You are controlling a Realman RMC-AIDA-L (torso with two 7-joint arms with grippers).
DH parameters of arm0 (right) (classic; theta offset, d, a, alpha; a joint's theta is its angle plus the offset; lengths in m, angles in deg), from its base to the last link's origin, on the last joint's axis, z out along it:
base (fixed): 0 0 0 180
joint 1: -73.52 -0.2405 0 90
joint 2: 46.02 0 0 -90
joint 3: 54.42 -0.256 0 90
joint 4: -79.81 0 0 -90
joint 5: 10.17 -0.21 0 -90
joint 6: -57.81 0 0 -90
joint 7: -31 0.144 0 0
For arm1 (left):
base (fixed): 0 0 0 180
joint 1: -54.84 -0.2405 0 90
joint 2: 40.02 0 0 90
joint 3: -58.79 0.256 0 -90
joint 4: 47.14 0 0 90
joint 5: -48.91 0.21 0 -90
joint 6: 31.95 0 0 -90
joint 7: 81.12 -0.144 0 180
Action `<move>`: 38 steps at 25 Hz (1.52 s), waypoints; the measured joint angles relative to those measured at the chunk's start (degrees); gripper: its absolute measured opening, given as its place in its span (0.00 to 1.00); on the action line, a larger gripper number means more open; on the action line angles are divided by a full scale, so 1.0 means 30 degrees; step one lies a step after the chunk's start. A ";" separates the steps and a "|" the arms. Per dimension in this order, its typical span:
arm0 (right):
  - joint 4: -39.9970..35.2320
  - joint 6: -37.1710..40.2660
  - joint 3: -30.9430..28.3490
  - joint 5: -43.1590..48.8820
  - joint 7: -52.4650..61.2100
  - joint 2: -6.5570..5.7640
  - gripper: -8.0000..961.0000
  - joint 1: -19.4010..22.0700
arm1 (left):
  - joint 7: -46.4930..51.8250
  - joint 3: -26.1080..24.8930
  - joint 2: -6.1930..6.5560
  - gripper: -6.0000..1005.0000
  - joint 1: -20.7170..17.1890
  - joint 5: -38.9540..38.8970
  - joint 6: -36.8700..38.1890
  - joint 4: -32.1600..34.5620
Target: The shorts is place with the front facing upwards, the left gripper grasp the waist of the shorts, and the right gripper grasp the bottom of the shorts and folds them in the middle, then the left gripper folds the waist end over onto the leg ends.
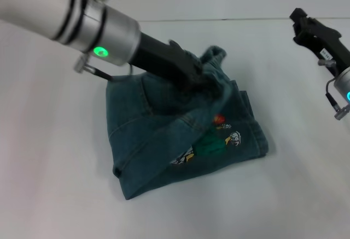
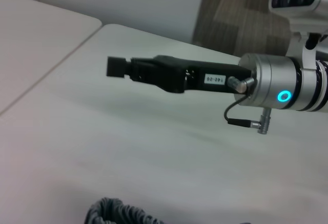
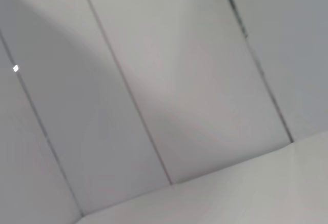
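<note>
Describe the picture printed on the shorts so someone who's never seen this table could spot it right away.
On the white table lies a folded pair of dark teal denim shorts, with the left gripper on their upper edge. The cartoon print sits on the lower right panel: green, red and white, the only bright patch on the cloth.

Matt teal denim shorts [image 1: 180, 135] with printed patch, on smooth matt white table [image 1: 54, 184].

Table [image 1: 49, 184]: pale white, smooth top, filling most of the head view
Floor [image 2: 241, 24]: brown, patterned, seen beyond the table's far edge
Wall [image 3: 154, 80]: light grey panels with thin vertical seams
</note>
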 joint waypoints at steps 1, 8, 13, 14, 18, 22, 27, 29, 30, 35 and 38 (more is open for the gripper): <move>-0.0029 0.0029 -0.0005 -0.0098 0.0055 -0.0004 0.01 0.0000 | -0.0054 0.0386 0.0009 0.09 0.0000 -0.0365 -0.0440 -0.0554; -0.0014 -0.0003 0.0106 -0.0217 0.0129 -0.0011 0.01 0.0016 | 0.0044 0.2996 -0.0085 0.10 0.0077 -0.2250 -0.3340 -0.3468; 0.0119 0.0008 0.0135 -0.0169 0.0176 0.0000 0.01 0.0016 | 0.0048 0.4343 -0.0119 0.18 -0.0020 -0.2728 -0.4896 -0.4308; 0.0130 0.0007 0.0161 -0.0142 0.0178 0.0000 0.01 0.0014 | 0.0035 0.4402 -0.0118 0.20 -0.0071 -0.2812 -0.5092 -0.4357; 0.0150 0.0073 0.0583 -0.0079 0.0347 0.0009 0.01 -0.0006 | -0.0057 0.4279 -0.0030 0.27 -0.0649 -0.3724 -0.5142 -0.3949; -0.0409 0.1049 0.2198 -0.0066 0.1937 -0.0189 0.01 -0.0011 | -0.0481 0.3256 0.0055 0.39 -0.2393 -0.5070 -0.4604 -0.2249; -0.2027 0.3774 0.6275 -0.0063 0.5782 -0.1040 0.01 -0.0008 | -0.2646 -0.0735 0.0175 0.60 -0.4969 -0.7936 -0.2248 -0.1398; -0.3201 0.5368 0.7683 -0.0064 0.7605 -0.1255 0.01 -0.0024 | -0.3309 -0.1951 0.0255 0.70 -0.5474 -0.8528 -0.1587 -0.1630; -0.3922 0.6308 0.8378 -0.0062 0.8385 -0.1302 0.05 -0.0024 | -0.4476 -0.4239 0.0525 0.75 -0.6379 -0.9556 -0.0341 -0.2463; -0.7777 1.1522 1.2601 -0.0082 1.0776 -0.1509 0.24 -0.0007 | -0.5985 -0.6631 0.1455 0.90 -0.7915 -1.0725 0.1201 -0.4347; -0.9922 1.3856 1.5913 -0.0059 1.1206 -0.1687 0.39 0.0290 | -0.6679 -0.7323 0.1773 0.93 -0.8987 -1.0867 0.1835 -0.4841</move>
